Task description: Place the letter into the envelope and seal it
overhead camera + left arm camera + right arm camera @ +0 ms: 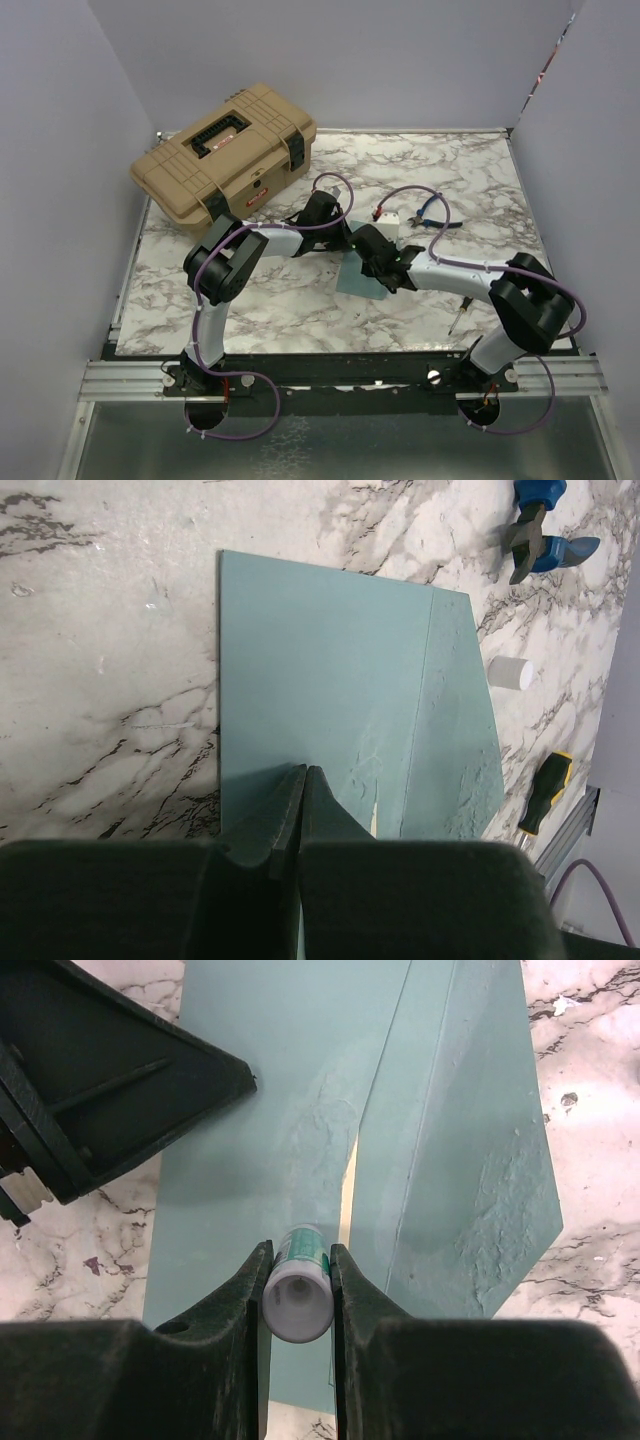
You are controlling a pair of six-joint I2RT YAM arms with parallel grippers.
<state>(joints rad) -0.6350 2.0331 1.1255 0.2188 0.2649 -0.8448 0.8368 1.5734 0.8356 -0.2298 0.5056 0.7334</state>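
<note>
The teal envelope [352, 283] lies flat on the marble table, its flap [455, 720] folded open to one side. A thin cream strip of the letter [349, 1195] shows at the envelope's mouth; the rest is hidden inside. My left gripper [305, 770] is shut, its closed tips resting on the envelope's face [320, 660]. It also shows in the right wrist view [235, 1075]. My right gripper [300, 1248] is shut on a white glue stick with a teal label [298, 1295], held over the envelope [240, 1180] beside the flap's fold.
A tan toolbox [225, 150] stands at the back left. Blue pliers [540, 520], a small white cylinder [508, 672] and a yellow-and-black screwdriver [545, 790] lie to the right of the envelope. A small white item [388, 217] behind the grippers is part of my right gripper.
</note>
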